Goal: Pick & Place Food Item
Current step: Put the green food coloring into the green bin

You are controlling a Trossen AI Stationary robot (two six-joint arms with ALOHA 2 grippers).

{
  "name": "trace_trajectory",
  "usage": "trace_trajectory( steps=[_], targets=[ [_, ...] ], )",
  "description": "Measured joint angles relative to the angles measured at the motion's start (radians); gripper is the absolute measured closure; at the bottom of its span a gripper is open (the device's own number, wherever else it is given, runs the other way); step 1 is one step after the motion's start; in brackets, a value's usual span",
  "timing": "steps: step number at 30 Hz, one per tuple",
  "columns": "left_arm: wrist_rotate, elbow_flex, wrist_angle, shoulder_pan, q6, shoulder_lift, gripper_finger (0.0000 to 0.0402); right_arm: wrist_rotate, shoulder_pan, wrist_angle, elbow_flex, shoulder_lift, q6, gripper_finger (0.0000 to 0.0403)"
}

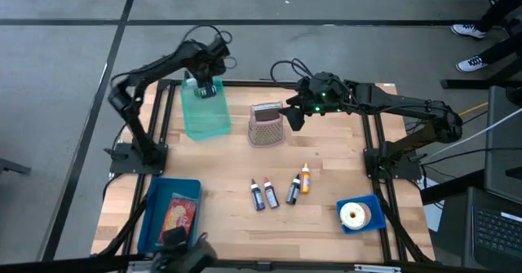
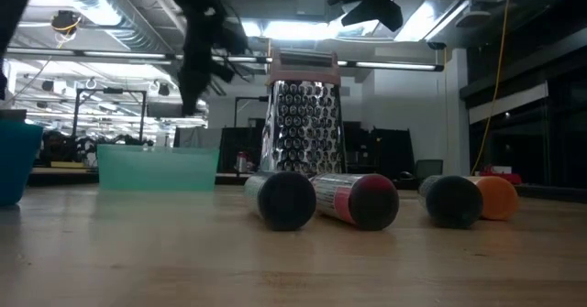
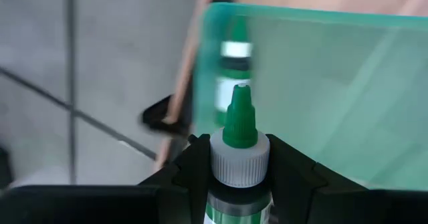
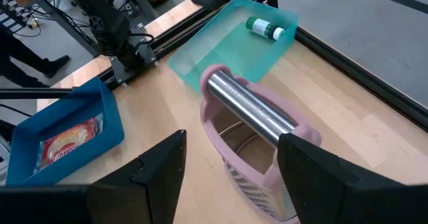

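Observation:
My left gripper (image 1: 204, 85) hovers over the far end of a translucent green bin (image 1: 205, 114) and is shut on a small bottle with a green nozzle (image 3: 239, 117). A second green-labelled bottle (image 4: 265, 28) lies on its side inside that bin. My right gripper (image 1: 292, 114) stands open in the air above a metal grater with a pink frame (image 1: 266, 125), touching nothing. The grater stands upright on the table, and in the right wrist view its steel handle (image 4: 251, 107) lies ahead of the fingers. My left gripper pinches the bottle between its two fingers (image 3: 194, 170), just below the white collar (image 3: 239, 162) under the green nozzle. The fingers slant steeply down from above. The bottle lies crosswise to the fingers, nozzle end out to one side, and hangs clear above the green bin (image 3: 321, 103).
Several small bottles (image 1: 270, 191) lie on the table's near middle, one of them orange (image 1: 305, 178). A blue bin (image 1: 155, 224) with a red food packet (image 1: 178, 214) sits near left. A blue tray (image 1: 371, 201) holding a white roll sits near right.

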Motion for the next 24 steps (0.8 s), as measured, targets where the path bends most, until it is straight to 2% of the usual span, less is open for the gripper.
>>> trace_trajectory(
  steps=[10, 19, 24],
  targets=[
    [0.061, 0.0, 0.106, -0.045, 0.035, 0.184, 0.0287, -0.001, 0.0, -0.003, 0.0, 0.0, 0.022, 0.0171],
    [0.087, 0.0, 0.158, -0.01, 0.085, 0.208, 0.0287, -0.019, 0.0, -0.008, 0.0, 0.0, 0.025, 0.0171],
    [0.098, 0.0, 0.133, 0.028, 0.088, 0.208, 0.0287, -0.02, 0.0, -0.012, 0.0, 0.0, 0.025, 0.0171]
  ],
)
